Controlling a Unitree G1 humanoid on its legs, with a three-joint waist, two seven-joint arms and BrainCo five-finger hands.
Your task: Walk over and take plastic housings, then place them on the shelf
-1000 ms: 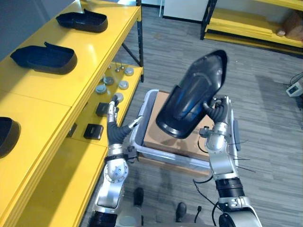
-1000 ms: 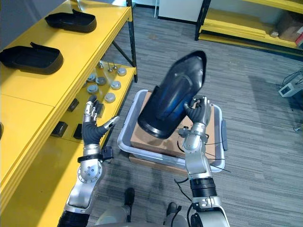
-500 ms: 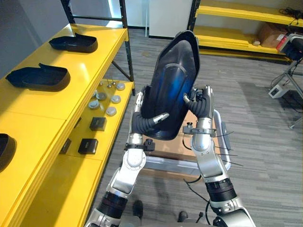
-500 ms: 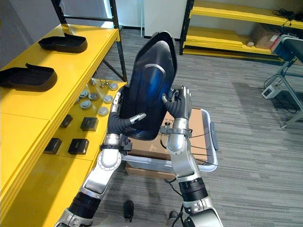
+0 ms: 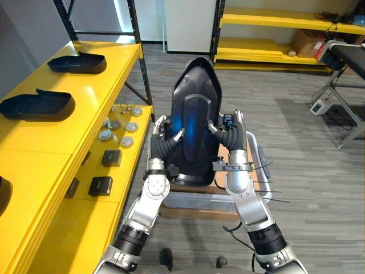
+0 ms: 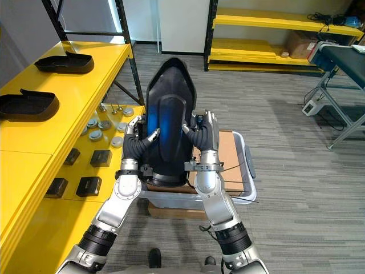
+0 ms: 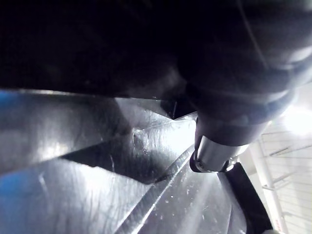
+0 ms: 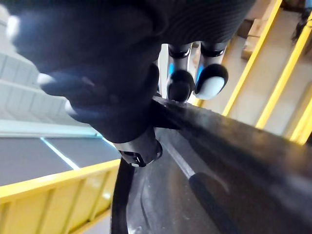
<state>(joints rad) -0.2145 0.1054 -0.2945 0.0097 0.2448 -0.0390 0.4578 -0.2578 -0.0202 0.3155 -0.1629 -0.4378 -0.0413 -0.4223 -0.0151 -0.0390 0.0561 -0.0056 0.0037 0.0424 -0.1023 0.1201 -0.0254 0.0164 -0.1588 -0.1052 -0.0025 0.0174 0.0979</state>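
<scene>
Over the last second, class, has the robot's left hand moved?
Yes. The left hand went from beside the yellow shelf, left of the grey crate, rightward onto the plastic housing above that crate.

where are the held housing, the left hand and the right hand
held housing (image 5: 194, 123), left eye view, raised centre ridge
left hand (image 5: 162, 144), left eye view, dark ribbed cover
right hand (image 5: 231, 137), left eye view, dark ribbed cover

Head views: illumination is bright and even. A vertical light strip (image 5: 118, 17) glows at 11 o'clock. A blue-white sheen runs down the black housing (image 5: 194, 137), and the yellow shelf (image 5: 68, 131) reflects softly. Left wrist view: mostly dark, with glare at 3 o'clock.
</scene>
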